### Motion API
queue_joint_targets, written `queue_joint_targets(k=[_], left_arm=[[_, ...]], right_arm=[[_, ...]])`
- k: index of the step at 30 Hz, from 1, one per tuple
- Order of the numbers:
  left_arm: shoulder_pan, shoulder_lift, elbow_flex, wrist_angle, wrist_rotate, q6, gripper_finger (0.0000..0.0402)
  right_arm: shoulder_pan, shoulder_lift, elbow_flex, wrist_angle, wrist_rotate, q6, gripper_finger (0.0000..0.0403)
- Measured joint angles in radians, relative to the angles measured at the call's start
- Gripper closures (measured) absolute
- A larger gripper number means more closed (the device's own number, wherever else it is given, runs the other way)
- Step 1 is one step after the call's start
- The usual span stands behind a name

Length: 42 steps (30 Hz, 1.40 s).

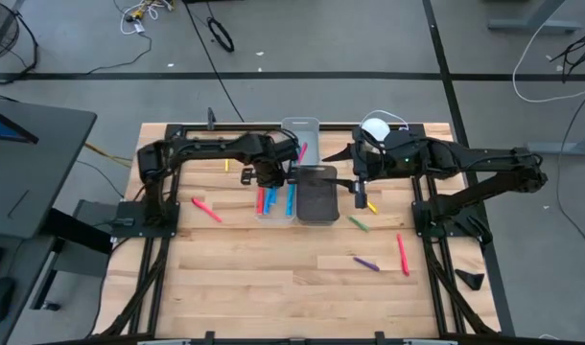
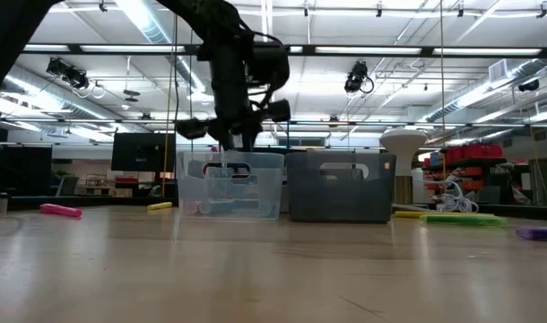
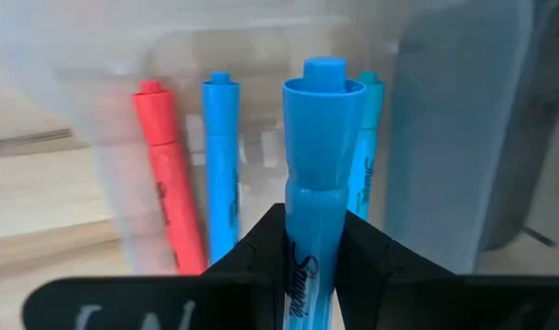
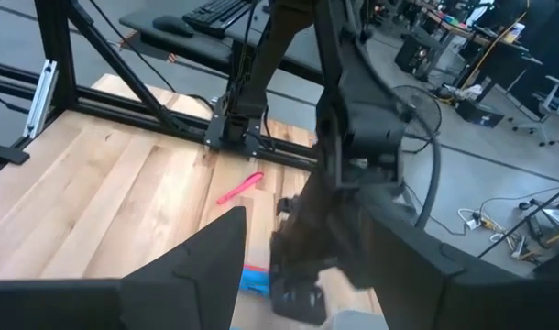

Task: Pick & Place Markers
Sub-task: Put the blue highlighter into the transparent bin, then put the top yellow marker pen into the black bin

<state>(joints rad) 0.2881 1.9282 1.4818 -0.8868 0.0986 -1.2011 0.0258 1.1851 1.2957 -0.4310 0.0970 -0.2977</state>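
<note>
My left gripper (image 1: pixel 269 178) hangs over the clear bin (image 1: pixel 274 203), shut on a blue marker (image 3: pixel 321 137). A red marker (image 3: pixel 169 183), a blue one (image 3: pixel 222 174) and a teal one (image 3: pixel 367 156) lie in the clear bin below it. My right gripper (image 1: pixel 362 195) is open and holds nothing; it hovers just right of the dark bin (image 1: pixel 317 195), beside a yellow marker (image 1: pixel 372 205). More markers lie flat on the table: yellow (image 1: pixel 227 166), green (image 1: pixel 358 223), purple (image 1: pixel 366 263), red (image 1: pixel 403 254) and pink (image 1: pixel 302 151). My left gripper pinches the blue marker by its barrel (image 3: pixel 312 234) between the two fingers (image 3: pixel 261 243). The marker lies across the fingers, and its far end (image 3: pixel 323 78) sticks out past the fingers, toward the table's far edge. The gripper comes from above, pointing down (image 2: pixel 233 135). The marker is lifted clear.
A second clear bin (image 1: pixel 300 137) stands at the far edge behind the two bins. A white round object (image 1: pixel 374 127) sits by the right arm. Metal frame rails (image 1: pixel 158 225) run along both table sides. The near half of the table (image 1: pixel 273 287) is bare wood.
</note>
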Motion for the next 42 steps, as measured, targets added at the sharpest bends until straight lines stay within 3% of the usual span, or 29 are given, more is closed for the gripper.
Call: queue_joint_targets(k=[15, 23, 28, 36, 42], left_arm=[[-0.001, 0.138, 0.000, 0.101, 0.029, 0.008, 0.0337], [-0.001, 0.138, 0.000, 0.101, 0.060, 0.001, 0.0221], [-0.001, 0.138, 0.000, 0.102, 0.063, 0.000, 0.0186], [-0.001, 0.133, 0.000, 0.102, 0.074, -0.001, 0.0191], [0.003, 0.062, 0.000, 0.088, 0.048, 0.013, 0.0206]], right_arm=[[0.000, 0.000, 0.000, -0.052, 0.000, -0.026, 0.0188], [0.000, 0.000, 0.000, -0.057, 0.000, -0.036, 0.0188], [0.000, 0.000, 0.000, -0.059, 0.000, -0.035, 0.0188], [0.000, 0.000, 0.000, -0.059, 0.000, -0.040, 0.0188], [0.000, 0.000, 0.000, -0.057, 0.001, -0.041, 0.0188]])
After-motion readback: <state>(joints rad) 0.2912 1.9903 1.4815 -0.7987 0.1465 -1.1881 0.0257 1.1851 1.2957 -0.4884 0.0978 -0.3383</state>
